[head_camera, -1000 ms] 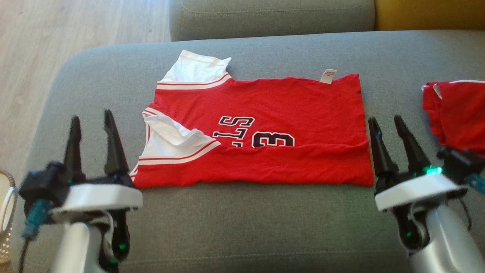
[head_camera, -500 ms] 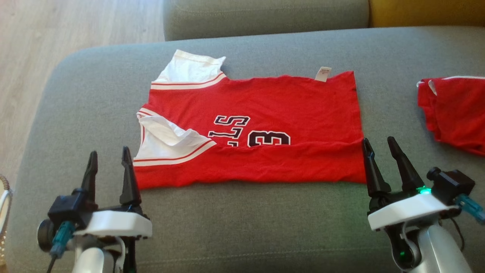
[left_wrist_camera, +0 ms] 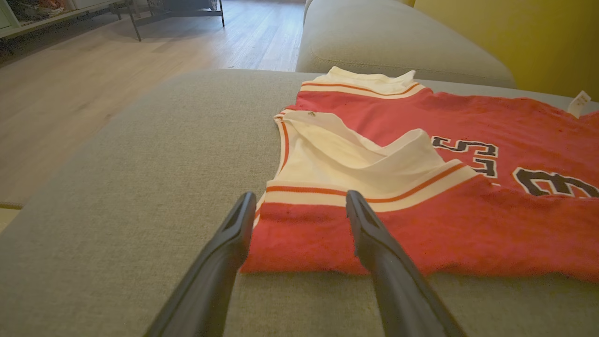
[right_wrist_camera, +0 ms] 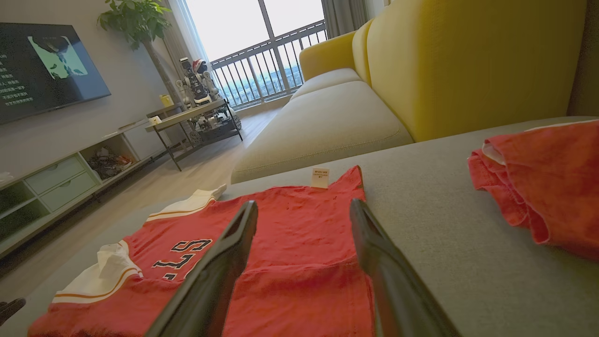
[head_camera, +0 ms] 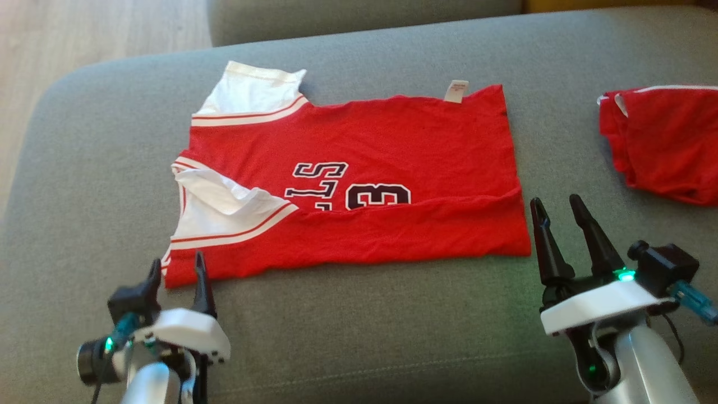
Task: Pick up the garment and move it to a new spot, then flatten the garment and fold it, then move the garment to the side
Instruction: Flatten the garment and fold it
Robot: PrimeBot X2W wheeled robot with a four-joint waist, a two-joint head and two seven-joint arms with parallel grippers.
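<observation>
Garment (head_camera: pixel 359 140), red, black "S" and "3" legible, tag (head_camera: pixel 457 90) print unreadable; left fingers (head_camera: pixel 203 286) and right fingers (head_camera: pixel 546 244) wide apart, empty.

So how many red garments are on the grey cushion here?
2. The jersey lies spread across the middle; a second red garment sits bunched at the right, cut off by the frame edge, so more could lie beyond.

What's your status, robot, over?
Both jaws open, empty: left at near-left corner of the red jersey, right beside its near-right corner. Jersey flat on grey cushion, near edge folded over. Second red garment far right, clear of it.
</observation>
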